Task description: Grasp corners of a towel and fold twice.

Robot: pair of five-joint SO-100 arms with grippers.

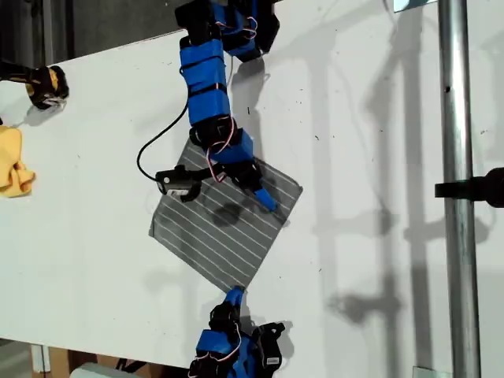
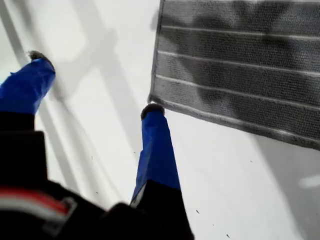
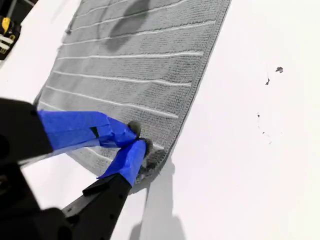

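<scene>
So the towel point(image 1: 228, 228) is lying flat on the white counter point(image 1: 94, 236), turned like a diamond in the exterior view, stripes running parallel to two of its edges. It looks unfolded, a single layer as far as anyone can tell.

The first gripper point(image 2: 94, 84) sits at the towel's corner point(image 2: 152, 97) nearest that arm's base. Its jaws are spread wide. One fingertip point(image 2: 151, 111) is just beside that corner, right at the tip, and the other is well off the towel above bare counter. Nothing is between the fingers.

The second gripper point(image 3: 136, 140) is over at a different corner of the towel, reaching across the cloth from the far side. Its jaws are pinched together right on the fabric, just in from the towel's edge. The towel around the pinch still lies flat.

There's also a small yellow cloth point(image 1: 14, 161) well apart from the towel, and a metal pole point(image 1: 457, 157) stands off the towel's opposite side.
</scene>
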